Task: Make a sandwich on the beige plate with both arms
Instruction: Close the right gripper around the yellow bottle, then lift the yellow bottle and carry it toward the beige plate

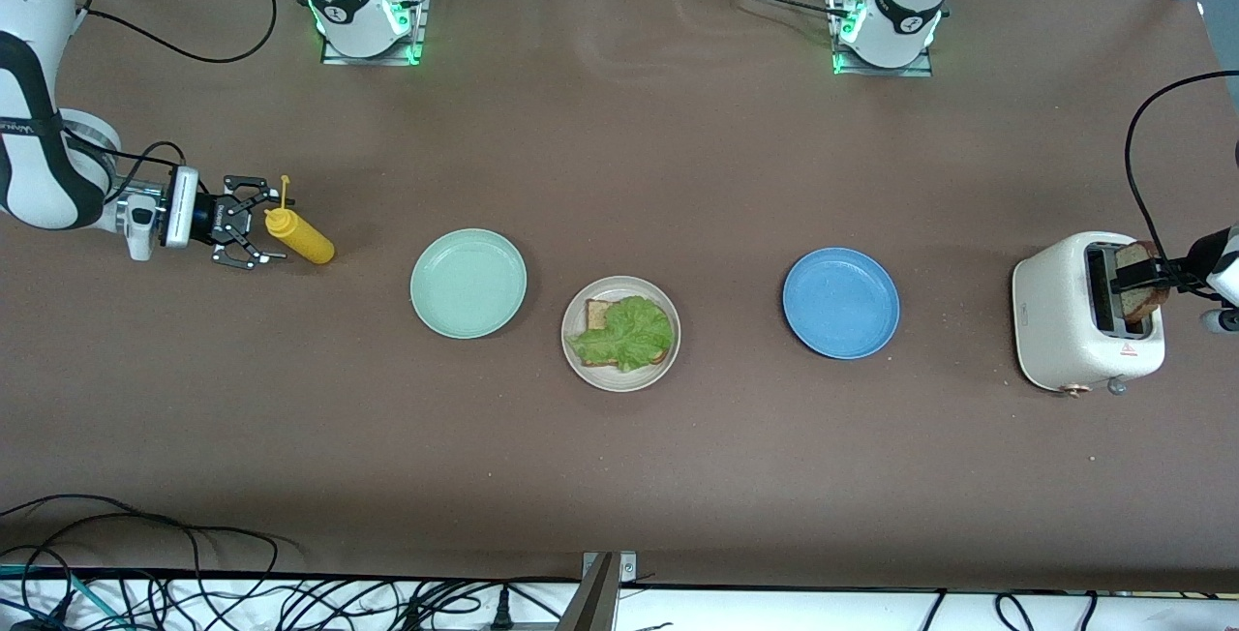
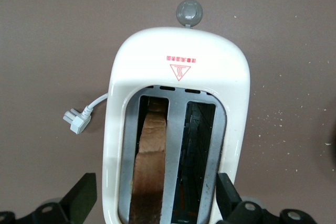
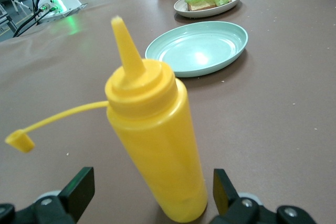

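With bread and lettuce (image 1: 624, 331) laid on the beige plate (image 1: 666, 367), the spread left pincer (image 2: 155, 200) is positioned over the toaster (image 1: 1065, 321) for the second slice (image 2: 148, 166), while the spread right pincer (image 3: 149, 195) flanks the mustard bottle (image 3: 155, 145).

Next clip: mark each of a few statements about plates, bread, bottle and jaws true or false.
1. The beige plate holds bread under lettuce. True.
2. A bread slice stands in the toaster. True.
3. The yellow bottle has its cap on. False: the cap hangs loose on its strap.
4. The mint-green plate holds the second slice. False: it holds nothing.
5. The right gripper has its jaws shut on the bottle. False: jaws open, either side of it.
6. The left gripper is over the toaster, jaws open. True.
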Action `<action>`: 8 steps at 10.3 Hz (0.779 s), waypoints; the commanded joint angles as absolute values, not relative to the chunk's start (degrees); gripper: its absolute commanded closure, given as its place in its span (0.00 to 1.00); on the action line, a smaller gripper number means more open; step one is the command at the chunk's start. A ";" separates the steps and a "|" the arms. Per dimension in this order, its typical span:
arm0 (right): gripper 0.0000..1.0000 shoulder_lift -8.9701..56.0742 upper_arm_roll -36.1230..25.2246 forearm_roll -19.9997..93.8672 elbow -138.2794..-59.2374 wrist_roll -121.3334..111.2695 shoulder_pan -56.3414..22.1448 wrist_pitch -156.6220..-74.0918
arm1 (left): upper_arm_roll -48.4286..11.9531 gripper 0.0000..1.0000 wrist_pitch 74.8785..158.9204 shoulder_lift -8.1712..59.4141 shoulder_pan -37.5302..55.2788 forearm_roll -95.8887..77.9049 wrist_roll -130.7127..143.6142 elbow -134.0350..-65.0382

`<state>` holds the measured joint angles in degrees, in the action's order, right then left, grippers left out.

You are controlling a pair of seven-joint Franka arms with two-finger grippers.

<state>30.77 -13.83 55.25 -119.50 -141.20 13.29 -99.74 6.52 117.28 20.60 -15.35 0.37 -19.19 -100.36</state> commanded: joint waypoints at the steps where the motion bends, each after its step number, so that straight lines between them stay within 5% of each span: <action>1: 0.00 33.74 -12.14 60.45 -119.62 -144.05 13.36 -99.14 | 6.68 0.00 116.72 19.60 -15.03 -0.26 -19.42 -101.16; 2: 0.01 34.45 -11.61 61.51 -119.62 -144.23 13.27 -99.49 | 6.68 0.00 116.72 19.60 -15.03 -0.26 -19.42 -101.16; 3: 0.16 35.06 -10.99 62.74 -119.62 -145.45 13.27 -99.58 | 6.68 0.00 116.72 19.51 -15.03 -0.26 -19.34 -101.16; 5: 0.81 35.07 -10.81 63.63 -119.62 -146.95 13.27 -100.10 | 6.68 0.00 116.46 19.60 -15.03 -0.26 -19.34 -101.16; 6: 1.00 34.89 -10.81 63.63 -119.18 -146.87 13.27 -100.72 | 6.59 0.00 116.46 19.60 -15.03 -0.26 -19.34 -101.16; 8: 1.00 33.84 -10.81 63.63 -117.87 -145.46 10.92 -102.73 | 6.59 0.00 116.46 19.60 -15.03 -0.26 -19.34 -101.16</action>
